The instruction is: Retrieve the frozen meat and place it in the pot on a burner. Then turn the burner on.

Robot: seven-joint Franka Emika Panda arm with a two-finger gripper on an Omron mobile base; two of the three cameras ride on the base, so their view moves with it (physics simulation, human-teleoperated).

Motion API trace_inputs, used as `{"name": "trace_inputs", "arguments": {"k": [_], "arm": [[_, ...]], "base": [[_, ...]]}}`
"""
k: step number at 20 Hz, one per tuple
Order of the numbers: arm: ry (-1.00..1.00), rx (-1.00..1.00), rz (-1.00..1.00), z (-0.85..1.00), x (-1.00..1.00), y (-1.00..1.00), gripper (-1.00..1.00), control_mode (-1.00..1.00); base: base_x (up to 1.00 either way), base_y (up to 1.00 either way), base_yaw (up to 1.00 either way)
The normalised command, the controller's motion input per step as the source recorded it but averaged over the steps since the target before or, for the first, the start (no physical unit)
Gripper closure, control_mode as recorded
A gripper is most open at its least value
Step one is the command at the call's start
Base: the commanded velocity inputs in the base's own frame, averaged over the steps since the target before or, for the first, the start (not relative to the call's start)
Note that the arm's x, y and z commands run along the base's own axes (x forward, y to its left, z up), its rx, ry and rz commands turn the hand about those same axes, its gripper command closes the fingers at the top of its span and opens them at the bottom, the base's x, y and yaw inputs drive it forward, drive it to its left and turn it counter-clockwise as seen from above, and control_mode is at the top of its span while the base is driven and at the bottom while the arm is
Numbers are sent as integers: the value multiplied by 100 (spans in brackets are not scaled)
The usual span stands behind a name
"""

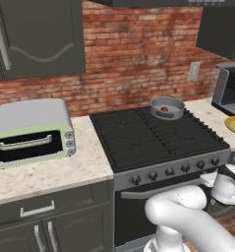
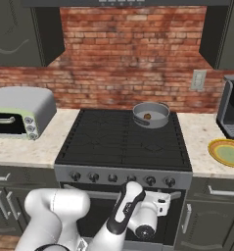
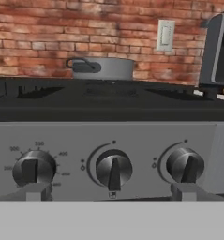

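Meat (image 2: 147,116) in pot (image 2: 151,114) — gripper (image 3: 112,191) wide.

Left knob (image 3: 33,168) dial ringed with numbers, roughly 300 to 500

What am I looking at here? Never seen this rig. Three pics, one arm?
It's a rendered kitchen with one white robot arm on a driving base. Two pictures come from cameras on the base, behind the arm to its left and right. The third looks along the tool, which is low in front of the stove's knobs; its fingertips stand wide apart, holding nothing. On the cooktop, the grey pot sits on the back right burner with the small brown frozen meat inside. On the counter are a toaster oven at left and a yellow-green plate at right.
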Motion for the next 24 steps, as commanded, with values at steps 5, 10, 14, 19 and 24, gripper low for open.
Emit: {"name": "trace_inputs", "arguments": {"k": [5,10,14,19,24], "arm": [[-1,-3,1,-16,4,-7,-100,-100],[0,-3,0,-7,6,0,-100,-100],[0,0,0,0,15,0,-100,-100],[-4,0,0,-4,33,0,-100,-100],[-4,0,0,-3,17,8,-100,-100]], "base": [[0,0,0],[0,0,0],[0,0,0],[0,0,0],[0,0,0]]}}
